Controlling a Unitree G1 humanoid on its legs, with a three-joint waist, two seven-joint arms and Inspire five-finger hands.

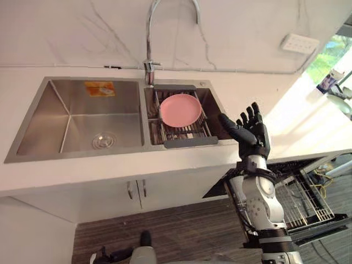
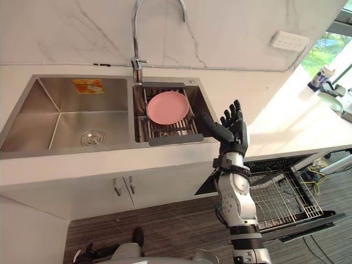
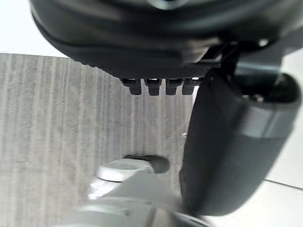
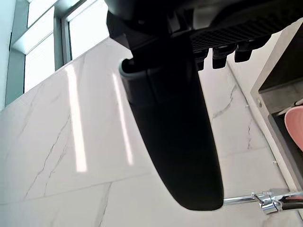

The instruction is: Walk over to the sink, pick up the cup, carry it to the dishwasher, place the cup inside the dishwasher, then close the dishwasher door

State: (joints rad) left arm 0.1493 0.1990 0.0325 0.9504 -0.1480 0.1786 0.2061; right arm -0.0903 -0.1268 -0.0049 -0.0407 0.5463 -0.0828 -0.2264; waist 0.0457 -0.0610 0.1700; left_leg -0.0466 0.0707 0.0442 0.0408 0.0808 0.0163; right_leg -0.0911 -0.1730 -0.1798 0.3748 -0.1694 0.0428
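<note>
A round pink plate [image 1: 180, 109] lies on a wire drying rack [image 1: 186, 136] in the small right basin of a steel double sink [image 1: 71, 118]. My right hand [image 1: 253, 129] is raised just right of that basin, above the counter's front edge, open with straight fingers and nothing in it. In the right wrist view its thumb [image 4: 175, 132] stands out straight against the marble wall, with the plate's edge [image 4: 294, 125] beside it. My left hand [image 3: 222, 142] hangs low over the wood floor, open and holding nothing.
The dishwasher stands open at lower right with its wire rack [image 1: 305, 203] pulled out over the lowered door. A tall curved tap [image 1: 149, 33] rises between the basins. The large left basin has a drain and an orange label on its back wall. White cabinet doors [image 1: 136, 190] sit below the sink.
</note>
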